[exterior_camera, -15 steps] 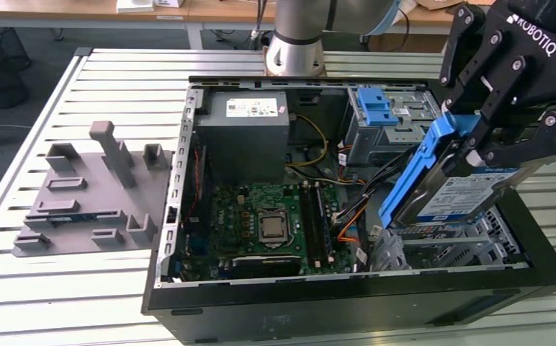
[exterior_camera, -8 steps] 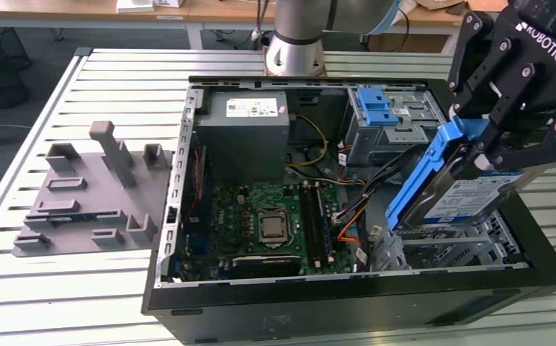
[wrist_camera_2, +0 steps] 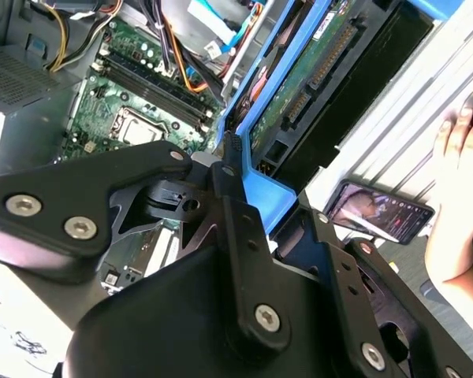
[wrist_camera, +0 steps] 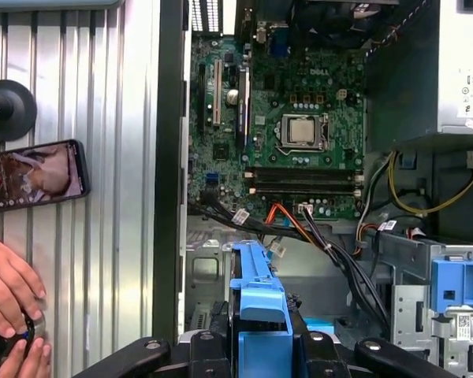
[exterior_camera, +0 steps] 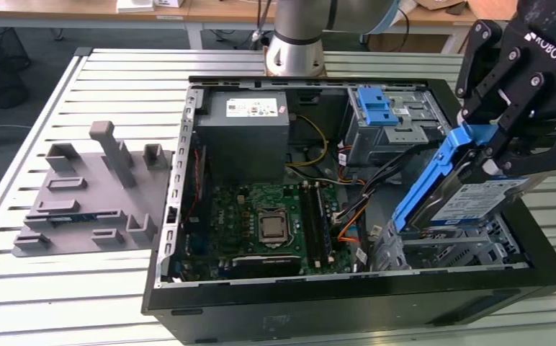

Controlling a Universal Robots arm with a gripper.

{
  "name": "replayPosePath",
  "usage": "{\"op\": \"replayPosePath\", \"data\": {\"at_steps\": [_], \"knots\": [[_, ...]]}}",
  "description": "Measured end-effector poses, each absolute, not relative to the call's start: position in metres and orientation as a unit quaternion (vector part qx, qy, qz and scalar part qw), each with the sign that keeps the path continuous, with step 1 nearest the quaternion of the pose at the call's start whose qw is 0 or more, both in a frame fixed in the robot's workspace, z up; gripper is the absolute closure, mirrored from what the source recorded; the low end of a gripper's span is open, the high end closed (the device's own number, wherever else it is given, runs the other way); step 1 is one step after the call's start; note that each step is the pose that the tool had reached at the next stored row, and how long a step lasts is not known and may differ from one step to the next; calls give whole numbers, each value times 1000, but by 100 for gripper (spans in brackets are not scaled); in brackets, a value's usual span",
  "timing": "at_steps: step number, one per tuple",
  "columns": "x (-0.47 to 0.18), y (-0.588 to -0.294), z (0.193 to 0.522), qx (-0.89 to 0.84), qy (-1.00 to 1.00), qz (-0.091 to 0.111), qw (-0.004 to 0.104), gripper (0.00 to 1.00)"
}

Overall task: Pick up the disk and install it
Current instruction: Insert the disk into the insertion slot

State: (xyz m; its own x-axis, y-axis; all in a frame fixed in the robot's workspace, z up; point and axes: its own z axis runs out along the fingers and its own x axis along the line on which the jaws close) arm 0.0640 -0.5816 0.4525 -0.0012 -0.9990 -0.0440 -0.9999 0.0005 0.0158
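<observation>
**Disk held tilted over the drive bay**

At the exterior view's left, a grey fixture plate [exterior_camera: 91, 194] is seen lying on the slatted table [exterior_camera: 86, 288], well apart from the work. Toward the middle, the open case [exterior_camera: 355, 310] is laid on its side, with the power supply [exterior_camera: 244, 122] at the back and the motherboard [exterior_camera: 268, 223] in front of it. Further right, a blue latch [exterior_camera: 374, 108] is seen on the upper cage, and orange and black cables [exterior_camera: 355, 205] are strung between the board and the bay [exterior_camera: 451, 249].

At the exterior view's right, the disk [exterior_camera: 480, 202] is held clear of the table, tilted steeply, its lower edge just above the bay. The gripper [exterior_camera: 508, 126] is closed on its blue bracket [exterior_camera: 436, 176]; in the second wrist view the fingers [wrist_camera_2: 229, 169] are seen pressed against that bracket.

Three risks are judged likely. With the disk so tilted, a corner could be jammed against the bay's metal rim. The cables lying just beside the bay could be pinched under the bracket. Since only the plastic bracket is clamped, the disk could be twisted or slipped if resistance is met. A person's hand [wrist_camera: 8, 291] and a phone [wrist_camera: 35, 175] are also seen on the table beside the case, where contact with the arm could occur.
</observation>
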Motion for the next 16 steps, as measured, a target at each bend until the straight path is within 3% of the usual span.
{"op": "replayPosePath", "data": {"at_steps": [16], "knots": [[74, -582, 443, -705, 708, 21, 10, 64]]}}
